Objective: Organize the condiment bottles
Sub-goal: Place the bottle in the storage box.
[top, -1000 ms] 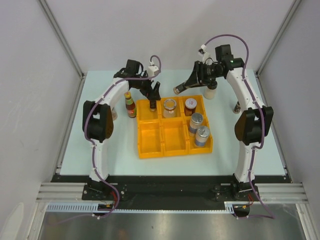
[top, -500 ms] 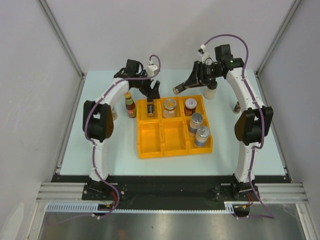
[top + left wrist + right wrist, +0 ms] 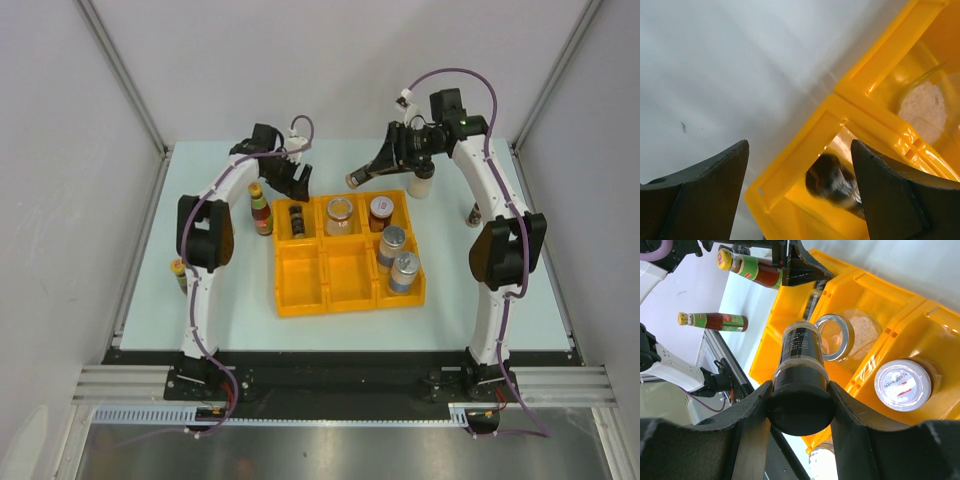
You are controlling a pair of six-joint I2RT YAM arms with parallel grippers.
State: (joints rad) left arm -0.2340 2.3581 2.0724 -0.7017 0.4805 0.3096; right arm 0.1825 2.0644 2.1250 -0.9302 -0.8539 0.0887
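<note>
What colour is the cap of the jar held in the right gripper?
Black; the jar's cap shows best in the right wrist view.

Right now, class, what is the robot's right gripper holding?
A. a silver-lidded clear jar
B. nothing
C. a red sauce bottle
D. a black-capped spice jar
D: the right wrist view shows the right gripper closed on a black-capped spice jar, with the yellow tray behind it in that view.
</note>
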